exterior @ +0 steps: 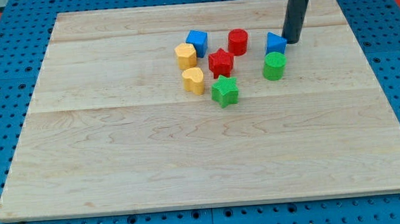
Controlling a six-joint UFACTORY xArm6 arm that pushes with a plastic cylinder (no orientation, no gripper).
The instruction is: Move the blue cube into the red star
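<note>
The blue cube (197, 42) sits on the wooden board, just up and to the left of the red star (220, 62), nearly touching it. My tip (292, 41) is far to the right of both, right beside the upper right edge of a second blue block (276, 43). The rod rises from the tip toward the view's top.
A red cylinder (237, 41) stands right of the blue cube. A yellow hexagon block (186, 56) and a yellow heart (193, 80) lie left of the star. A green star (225, 91) lies below it. A green cylinder (274, 66) sits below the second blue block.
</note>
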